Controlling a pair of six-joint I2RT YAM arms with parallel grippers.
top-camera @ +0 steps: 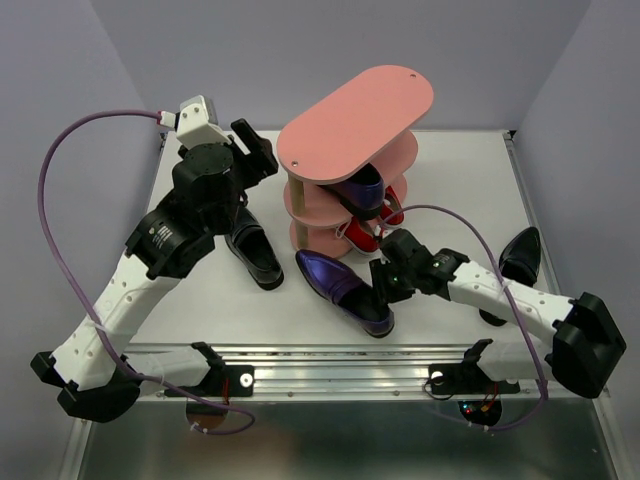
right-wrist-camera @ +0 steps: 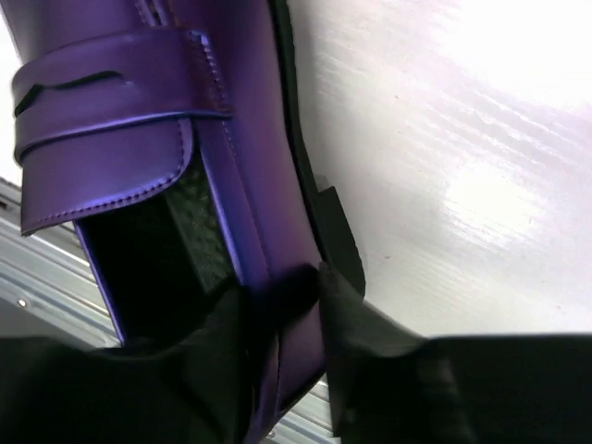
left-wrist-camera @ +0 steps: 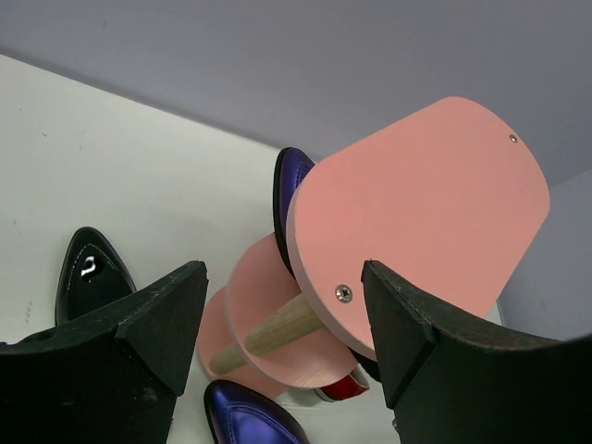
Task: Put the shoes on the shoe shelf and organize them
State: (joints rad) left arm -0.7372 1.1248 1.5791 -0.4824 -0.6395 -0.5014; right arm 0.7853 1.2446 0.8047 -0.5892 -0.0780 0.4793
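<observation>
Wide-spread and empty, left gripper [left-wrist-camera: 284,296] faces the pink shoe shelf [top-camera: 355,110]. Black loafer [top-camera: 255,255] lies on open table [top-camera: 290,325]. Right gripper [top-camera: 380,288] pinches the side wall of a purple shoe [top-camera: 335,280] before the shelf. Second black loafer [top-camera: 522,252] sits near the table's right edge.

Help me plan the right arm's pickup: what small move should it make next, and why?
Probably a short, straight lift. The right gripper looks closed on the side wall of the purple shoe, one finger inside and one outside, and the shoe lies flat on the table. Its partner already sits on the shelf.
</observation>
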